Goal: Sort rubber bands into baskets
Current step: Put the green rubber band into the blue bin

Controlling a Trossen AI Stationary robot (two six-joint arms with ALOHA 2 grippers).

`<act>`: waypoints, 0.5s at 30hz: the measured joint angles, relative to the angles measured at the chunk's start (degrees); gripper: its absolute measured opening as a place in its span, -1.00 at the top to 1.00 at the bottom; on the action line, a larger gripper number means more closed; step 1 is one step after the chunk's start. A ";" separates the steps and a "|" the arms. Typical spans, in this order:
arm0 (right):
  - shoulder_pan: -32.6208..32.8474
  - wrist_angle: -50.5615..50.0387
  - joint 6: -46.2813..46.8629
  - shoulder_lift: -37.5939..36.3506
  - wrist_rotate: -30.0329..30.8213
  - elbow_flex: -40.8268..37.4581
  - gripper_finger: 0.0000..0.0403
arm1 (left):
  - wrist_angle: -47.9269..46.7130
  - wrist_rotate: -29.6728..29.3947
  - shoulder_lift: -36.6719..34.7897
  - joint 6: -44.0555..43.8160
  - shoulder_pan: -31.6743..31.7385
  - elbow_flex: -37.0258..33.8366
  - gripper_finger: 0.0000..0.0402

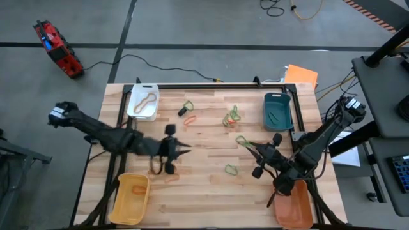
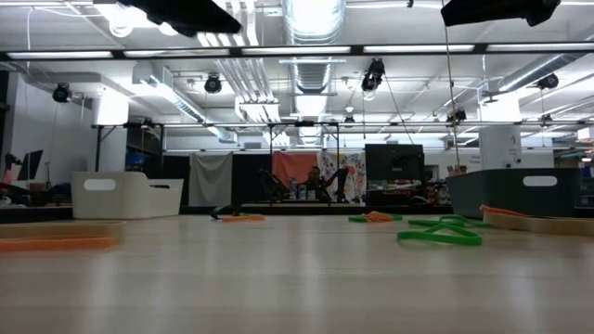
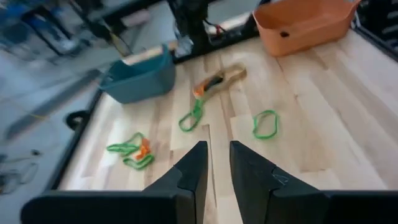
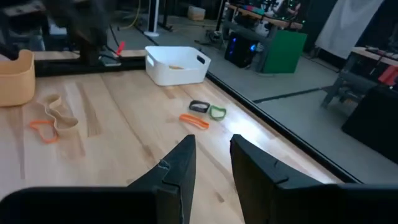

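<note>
Rubber bands lie loose on the wooden table (image 1: 211, 191): a green and a black one (image 1: 187, 107), an orange one (image 1: 190, 119), a green-and-orange cluster (image 1: 231, 117), green ones (image 1: 231, 169) (image 1: 243, 140), and a tan one (image 1: 155, 165) beside an orange one (image 1: 172, 171). The white basket (image 1: 142, 102) holds a tan band. The teal basket (image 1: 278, 110), yellow basket (image 1: 131, 198) and orange basket (image 1: 295, 204) stand at the other corners. My left gripper (image 1: 185, 149) hovers left of centre, narrowly open and empty (image 3: 217, 165). My right gripper (image 1: 248, 147) hovers right of centre, open and empty (image 4: 212, 155).
Black frame rails (image 1: 211, 85) run along the table's edges. In the low view both arms hang above the table (image 2: 186, 14) (image 2: 501, 9), with a green band (image 2: 441, 234) in front. Bare wood lies in the near middle of the table.
</note>
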 joint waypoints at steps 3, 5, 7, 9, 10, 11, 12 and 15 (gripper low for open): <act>-0.01 0.04 0.00 0.03 0.01 -0.04 0.55 | 0.08 6.46 3.27 1.67 7.23 1.89 0.77; -0.01 0.00 0.00 0.03 0.01 -0.08 0.55 | 0.18 6.75 5.74 1.72 11.29 3.58 0.78; -0.01 -0.05 -0.01 0.03 0.02 -0.10 0.55 | 0.16 6.79 8.32 1.74 14.47 5.13 0.79; -0.01 -0.07 0.00 0.03 0.03 -0.10 0.55 | 0.10 6.97 11.07 2.33 16.90 6.74 0.79; -0.01 -0.07 -0.01 0.03 0.03 -0.10 0.55 | 0.14 7.19 12.42 3.00 17.81 7.50 0.79; -0.01 -0.07 -0.01 0.03 0.03 -0.10 0.55 | 0.19 7.23 13.78 3.67 18.45 8.24 0.79; -0.01 -0.07 0.00 0.03 0.04 -0.10 0.55 | 0.30 7.23 15.23 4.35 19.01 8.93 0.79; -0.01 -0.09 -0.13 0.03 0.05 -0.10 0.55 | 3.21 8.02 19.46 6.29 20.41 10.15 0.79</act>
